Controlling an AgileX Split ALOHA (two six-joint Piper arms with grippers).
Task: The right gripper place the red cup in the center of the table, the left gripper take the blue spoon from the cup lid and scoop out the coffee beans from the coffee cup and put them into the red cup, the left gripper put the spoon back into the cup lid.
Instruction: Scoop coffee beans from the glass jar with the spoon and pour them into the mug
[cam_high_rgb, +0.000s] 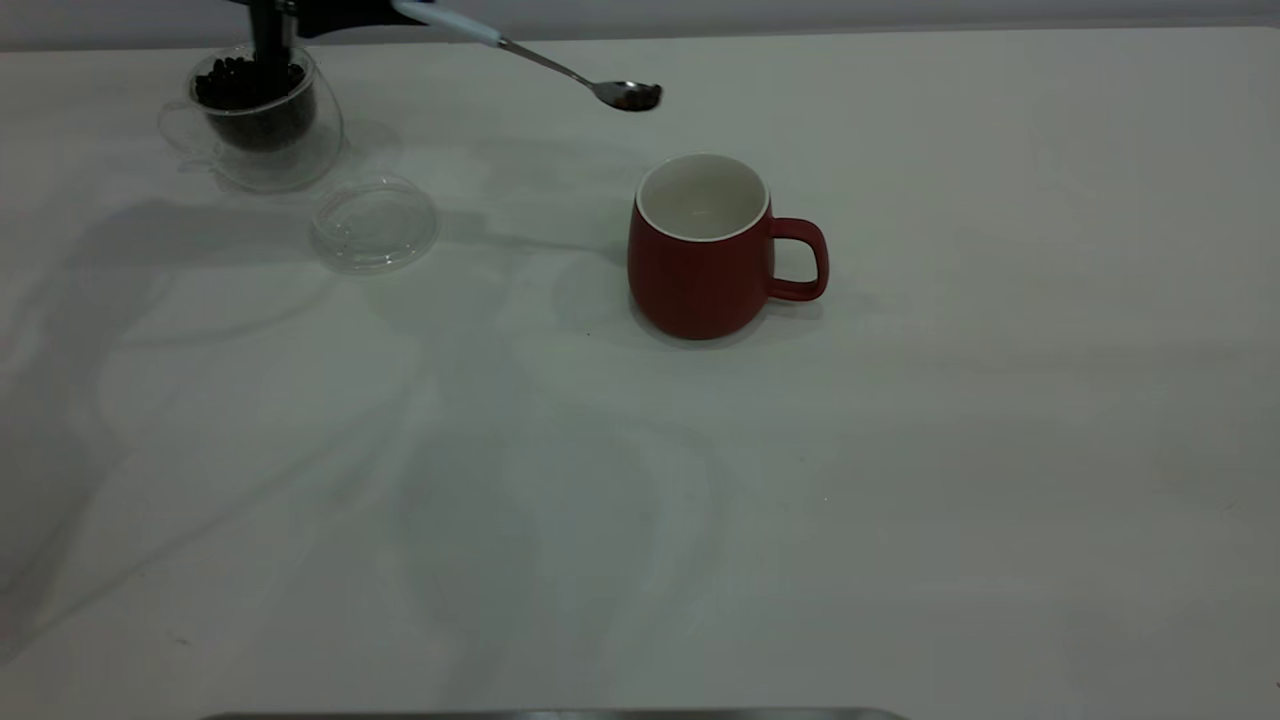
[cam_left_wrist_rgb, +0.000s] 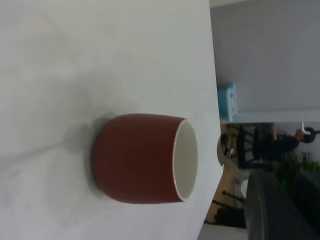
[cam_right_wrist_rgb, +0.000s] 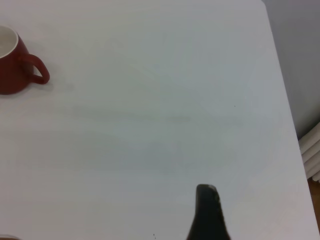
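Left gripper (cam_high_rgb: 350, 12): far left, above the glass cup (cam_high_rgb: 262, 118), fingers pinching the spoon (cam_high_rgb: 540, 62).
Spoon: raised, a few beans (cam_high_rgb: 640, 98) in its bowl, just beyond the mug (cam_high_rgb: 705, 250).
Mug: upright mid-desk (cam_high_rgb: 640, 520), handle right.
Lid (cam_high_rgb: 373, 224): flat, near the glass cup.
Right gripper (cam_right_wrist_rgb: 207, 215): off right, fingers' state unclear.

A teal box (cam_left_wrist_rgb: 227, 101) stands beyond the tabletop.

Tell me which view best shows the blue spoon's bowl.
The exterior view: the blue spoon hangs in the air past the red cup, dark bits in its bowl. The left wrist view also shows the spoon; the right wrist view doesn't.
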